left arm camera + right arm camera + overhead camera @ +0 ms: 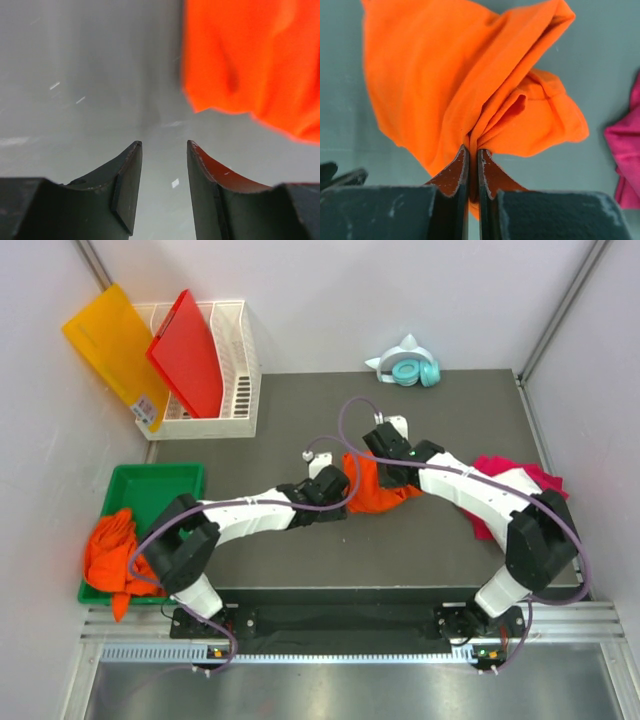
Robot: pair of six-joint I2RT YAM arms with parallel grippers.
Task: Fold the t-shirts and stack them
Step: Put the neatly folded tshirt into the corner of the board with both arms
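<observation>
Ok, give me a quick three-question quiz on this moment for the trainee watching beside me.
1. True or false: the left arm's fingers are closed on cloth.
2. Multiple choice: what colour is the t-shirt pinched by the right arm's fingers? A white, B orange, C magenta.
3. Fill in: the heap of orange shirts at the table's left edge lies partly in a ____ tray.

Key: 1 false, they stand apart with nothing between them. 2 B. 3 green.
</observation>
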